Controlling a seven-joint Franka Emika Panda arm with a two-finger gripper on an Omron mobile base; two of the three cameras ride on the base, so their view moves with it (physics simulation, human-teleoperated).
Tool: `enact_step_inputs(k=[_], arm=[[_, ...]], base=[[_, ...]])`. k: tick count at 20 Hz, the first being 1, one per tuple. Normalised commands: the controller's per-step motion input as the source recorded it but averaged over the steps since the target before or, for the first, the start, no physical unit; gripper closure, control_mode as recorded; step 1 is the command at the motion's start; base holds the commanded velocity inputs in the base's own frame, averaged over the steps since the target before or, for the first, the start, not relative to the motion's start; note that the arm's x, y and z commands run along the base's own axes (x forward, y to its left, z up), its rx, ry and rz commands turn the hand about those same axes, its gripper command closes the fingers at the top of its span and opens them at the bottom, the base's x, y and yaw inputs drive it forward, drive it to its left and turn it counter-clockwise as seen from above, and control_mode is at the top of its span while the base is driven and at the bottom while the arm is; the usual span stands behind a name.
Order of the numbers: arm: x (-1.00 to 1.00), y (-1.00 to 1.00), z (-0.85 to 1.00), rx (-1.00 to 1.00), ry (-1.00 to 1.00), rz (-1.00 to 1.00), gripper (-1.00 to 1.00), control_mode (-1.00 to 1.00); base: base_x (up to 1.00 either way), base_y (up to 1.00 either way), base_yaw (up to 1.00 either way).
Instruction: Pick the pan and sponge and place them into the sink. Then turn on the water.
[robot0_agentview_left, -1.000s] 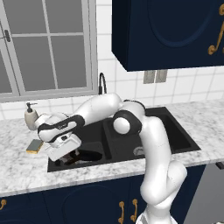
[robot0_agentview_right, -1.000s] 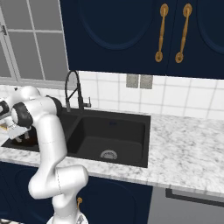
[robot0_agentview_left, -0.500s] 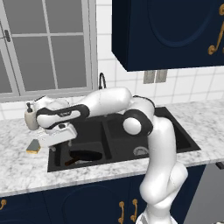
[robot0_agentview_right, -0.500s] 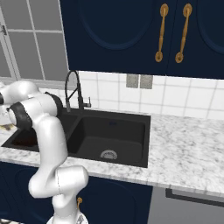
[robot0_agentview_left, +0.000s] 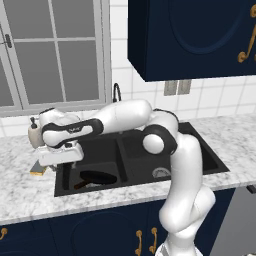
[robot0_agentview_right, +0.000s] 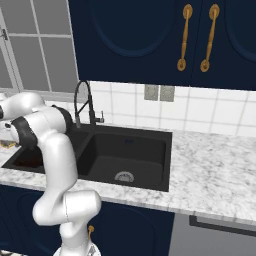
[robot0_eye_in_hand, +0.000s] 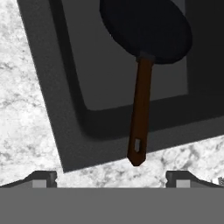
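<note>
The black pan (robot0_agentview_left: 98, 177) lies tilted in the left basin of the black sink (robot0_agentview_left: 202, 150), its brown handle pointing to the front left. From the hand view I look down on the pan (robot0_eye_in_hand: 146, 28); its handle (robot0_eye_in_hand: 140, 113) reaches over the sink (robot0_eye_in_hand: 65, 109) rim toward the marble. My gripper (robot0_eye_in_hand: 111, 180) is open, its fingertips (robot0_eye_in_hand: 43, 178) wide apart with nothing between them. In the left base view the gripper (robot0_agentview_left: 61, 161) hangs above the sink's left edge. The yellow sponge (robot0_agentview_left: 38, 169) rests on the counter just left of it. The dark arched faucet (robot0_agentview_right: 82, 102) stands behind the sink (robot0_agentview_right: 130, 150); no water runs.
A beige soap dispenser (robot0_agentview_left: 34, 134) stands on the counter behind the hand, close to the arm. A window lies behind the counter's left part, and dark upper cabinets (robot0_agentview_left: 195, 37) hang above the right. Marble counter (robot0_agentview_right: 215, 170) stretches to the right of the sink.
The hand has lifted out of the left basin and moved left, toward the sink's edge. The pan stays lying in the basin. The jaws have opened a little wider.
</note>
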Motion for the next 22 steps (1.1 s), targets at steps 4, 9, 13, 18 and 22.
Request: enact_step_inputs(k=[4,9,13,18,22], arm=[[0.35,0.16,0.04,0.13,0.03,-0.01,-1.0,-1.0],[0.08,0.17,-0.04,-0.02,0.01,0.0,-1.0,-1.0],[0.08,0.27,0.0,0.0,0.0,-0.01,-1.0,-1.0],[0.17,0.46,-0.04,0.0,-0.01,-0.04,-1.0,-1.0],[0.39,0.59,-0.08,-0.02,0.0,-0.08,-1.0,-1.0]], base=[[0.0,0.0,0.0],[0.0,0.0,0.0],[0.0,0.0,0.0],[0.0,0.0,0.0],[0.0,0.0,0.0]])
